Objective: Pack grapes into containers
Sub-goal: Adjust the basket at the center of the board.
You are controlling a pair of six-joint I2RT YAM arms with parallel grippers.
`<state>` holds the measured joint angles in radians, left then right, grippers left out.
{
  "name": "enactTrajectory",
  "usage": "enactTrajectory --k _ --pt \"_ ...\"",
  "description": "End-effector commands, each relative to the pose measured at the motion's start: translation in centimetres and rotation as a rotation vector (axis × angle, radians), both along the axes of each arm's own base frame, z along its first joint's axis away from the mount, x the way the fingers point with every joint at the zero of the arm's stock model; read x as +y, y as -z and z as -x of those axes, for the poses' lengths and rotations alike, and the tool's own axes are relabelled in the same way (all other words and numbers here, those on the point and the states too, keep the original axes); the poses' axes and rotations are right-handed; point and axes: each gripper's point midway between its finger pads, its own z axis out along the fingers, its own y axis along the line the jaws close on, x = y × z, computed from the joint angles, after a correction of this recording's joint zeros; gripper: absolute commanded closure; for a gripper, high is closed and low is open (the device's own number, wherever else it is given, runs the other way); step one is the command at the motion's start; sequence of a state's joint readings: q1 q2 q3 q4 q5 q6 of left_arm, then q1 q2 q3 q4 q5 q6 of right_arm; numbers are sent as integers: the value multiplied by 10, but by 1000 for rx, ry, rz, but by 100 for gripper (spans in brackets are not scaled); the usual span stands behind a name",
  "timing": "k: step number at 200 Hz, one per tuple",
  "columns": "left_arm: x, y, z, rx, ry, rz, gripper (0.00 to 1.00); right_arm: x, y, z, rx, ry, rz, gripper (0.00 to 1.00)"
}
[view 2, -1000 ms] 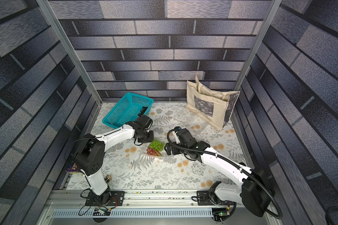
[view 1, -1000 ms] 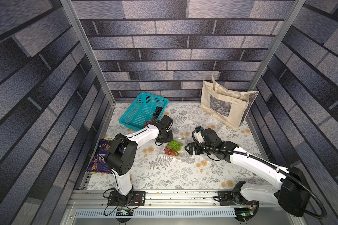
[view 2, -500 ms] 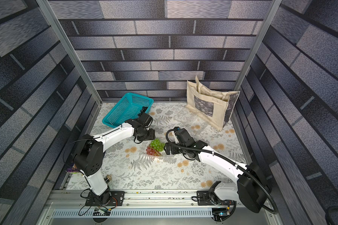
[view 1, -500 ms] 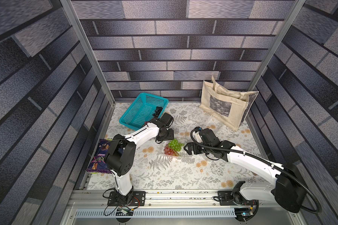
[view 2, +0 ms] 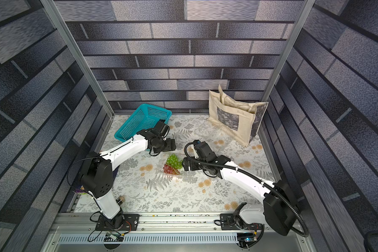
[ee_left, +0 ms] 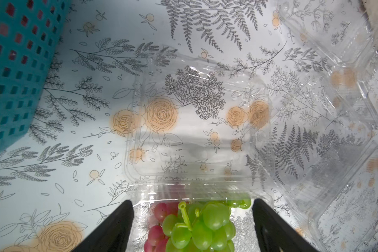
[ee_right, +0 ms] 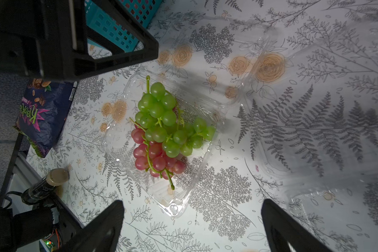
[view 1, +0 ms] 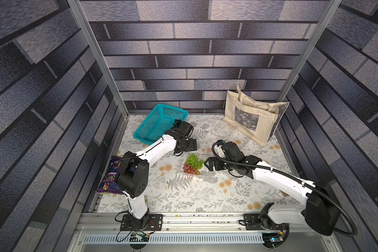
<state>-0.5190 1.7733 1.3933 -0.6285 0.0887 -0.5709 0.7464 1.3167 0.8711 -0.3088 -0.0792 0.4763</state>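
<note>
A green bunch (ee_right: 159, 122) and a red bunch (ee_right: 155, 157) lie end to end, the green partly over the red, in the tray of an open clear container (ee_right: 118, 139) at mid-table between the two arms. Its lid (ee_left: 194, 131) lies flat beside the tray. Together the bunches run diagonally. The green stem points toward the teal basket (view 1: 159, 122), and the red stem points the opposite way, toward the front. The left gripper (ee_left: 191, 201) hangs over the green grapes, spread wide and gripping nothing. The right gripper (ee_right: 192, 203), just beside the container's corner, is also spread and empty.

The green grapes (ee_right: 162, 117) partly hide the red bunch (ee_right: 156, 160).
</note>
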Motion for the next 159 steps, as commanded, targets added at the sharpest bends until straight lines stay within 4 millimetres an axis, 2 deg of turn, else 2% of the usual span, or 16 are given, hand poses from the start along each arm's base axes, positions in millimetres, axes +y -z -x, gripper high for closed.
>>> enactTrajectory --k 1,34,71,100,138,147,159 --pt "9 -14 -6 -32 -24 -6 0 9 -9 -4 -4 -2 -23 0" --pt "36 4 -13 3 -76 -63 0 12 -11 -6 -6 -6 -29 0" --pt "68 10 -21 9 -138 -80 0 15 -11 -7 -3 -13 -33 0" --pt "98 7 -29 8 -191 -97 0 18 -9 -8 4 -18 -36 0" --pt "138 -6 -38 -9 -270 -118 0 21 -6 -10 13 -22 -34 0" --pt "144 -11 -39 -18 -280 -107 0 22 -5 -10 17 -25 -32 0" --pt "140 -17 -41 -36 -268 -61 0 23 -5 -11 21 -23 -34 0"
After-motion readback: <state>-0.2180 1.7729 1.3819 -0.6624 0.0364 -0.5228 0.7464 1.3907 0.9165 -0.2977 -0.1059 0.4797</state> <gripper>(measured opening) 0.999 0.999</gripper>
